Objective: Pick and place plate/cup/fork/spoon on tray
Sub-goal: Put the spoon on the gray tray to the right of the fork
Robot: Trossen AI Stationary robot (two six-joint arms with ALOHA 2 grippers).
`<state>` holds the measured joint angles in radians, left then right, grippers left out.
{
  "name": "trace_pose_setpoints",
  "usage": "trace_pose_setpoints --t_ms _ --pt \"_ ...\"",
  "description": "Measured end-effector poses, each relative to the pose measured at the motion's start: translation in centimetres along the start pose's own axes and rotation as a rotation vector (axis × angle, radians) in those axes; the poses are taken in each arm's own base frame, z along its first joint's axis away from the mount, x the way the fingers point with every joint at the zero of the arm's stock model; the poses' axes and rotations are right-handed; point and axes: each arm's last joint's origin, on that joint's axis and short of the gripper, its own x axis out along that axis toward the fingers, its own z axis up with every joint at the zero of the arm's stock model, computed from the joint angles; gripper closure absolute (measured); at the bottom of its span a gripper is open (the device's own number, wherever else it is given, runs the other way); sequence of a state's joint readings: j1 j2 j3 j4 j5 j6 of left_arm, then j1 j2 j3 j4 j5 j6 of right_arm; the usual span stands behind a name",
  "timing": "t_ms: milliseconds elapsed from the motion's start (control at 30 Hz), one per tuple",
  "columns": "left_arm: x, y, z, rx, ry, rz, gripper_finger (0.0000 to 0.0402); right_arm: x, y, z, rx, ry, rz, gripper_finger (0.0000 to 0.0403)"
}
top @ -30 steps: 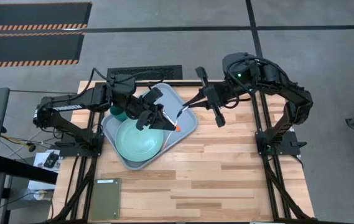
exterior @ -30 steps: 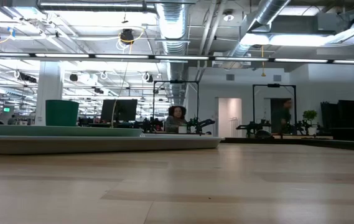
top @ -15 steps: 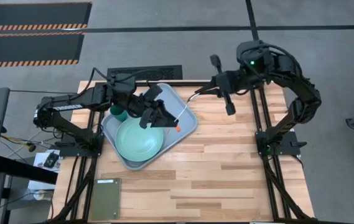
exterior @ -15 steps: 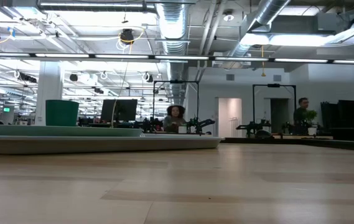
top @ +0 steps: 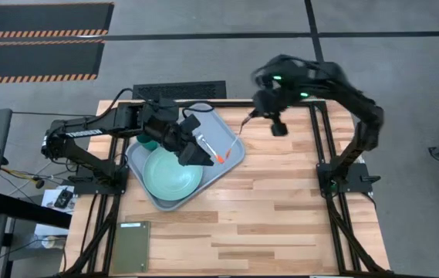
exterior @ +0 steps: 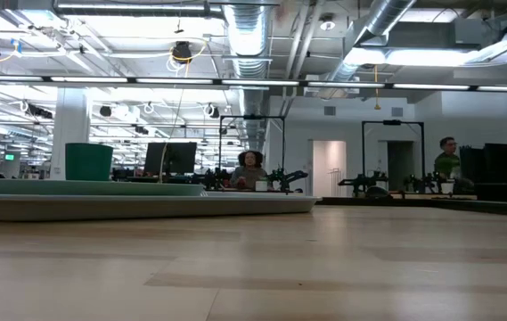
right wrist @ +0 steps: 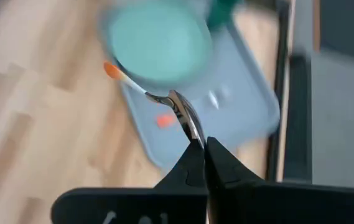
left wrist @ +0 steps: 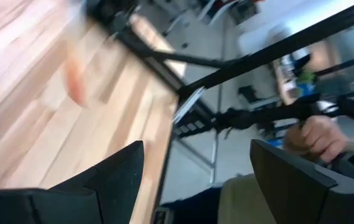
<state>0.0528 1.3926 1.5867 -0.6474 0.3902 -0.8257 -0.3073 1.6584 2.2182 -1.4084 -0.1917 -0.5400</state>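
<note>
The grey-blue tray (top: 233, 147) lies at the table's far left. On it are the mint plate (top: 171, 174) and the dark green cup (top: 148, 142), partly under my left arm. My left gripper (top: 194, 139) hovers open above the tray. Beside it a silver utensil with an orange handle end (top: 220, 158) lies on the tray. My right gripper (top: 255, 115) is past the tray's far right corner, shut on another orange-ended silver utensil (right wrist: 145, 93). Fork or spoon, I cannot tell for either. My right gripper pinches the utensil's silver head end (right wrist: 192, 127) between its two fingertips. The fingers slant downward and lie along the utensil. It sticks out beyond them, lifted clear, with its orange handle end (right wrist: 111, 70) farthest from the fingers.
A dark olive flat rectangle (top: 130, 245) lies at the near left corner. The low view shows the cup (exterior: 88, 161) rising above the tray's rim (exterior: 146, 207). Bare wood (top: 281, 208) stretches right of and nearer than the tray. People are in the room behind, and a hand (left wrist: 316, 134) shows beyond the table.
My left gripper has opened and tipped downward. The utensil beside it still lies on the tray with its orange end toward the right rim. My right gripper has drawn away from the tray toward the far edge and tipped downward, still shut on its utensil.
</note>
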Motion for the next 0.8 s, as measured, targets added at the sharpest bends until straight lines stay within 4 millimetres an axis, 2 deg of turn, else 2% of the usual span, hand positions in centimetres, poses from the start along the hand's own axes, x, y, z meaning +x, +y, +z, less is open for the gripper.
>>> trace_pose_setpoints --t_ms 233,367,467,667,800 --pt "-0.1 0.9 -1.0 0.008 0.095 0.1 0.0122 7.3 -5.6 -2.8 0.099 0.231 -0.035 0.0402" --pt "-0.4 1.2 -1.2 0.021 0.117 0.123 0.0122 12.5 -8.0 -4.7 0.044 0.446 -0.084 0.0402" --pt "-1.1 1.3 -1.2 0.036 0.11 0.129 0.0122 16.0 -8.9 -5.9 -0.037 0.563 -0.056 0.0399" --pt "-3.3 1.7 -0.9 0.039 0.076 0.155 0.0122 21.3 -9.7 -7.2 -0.167 0.616 0.012 0.0401" --pt "-4.6 2.0 -0.5 0.044 0.031 0.17 0.0122 22.4 -9.6 -6.7 -0.225 0.59 0.009 0.0396"
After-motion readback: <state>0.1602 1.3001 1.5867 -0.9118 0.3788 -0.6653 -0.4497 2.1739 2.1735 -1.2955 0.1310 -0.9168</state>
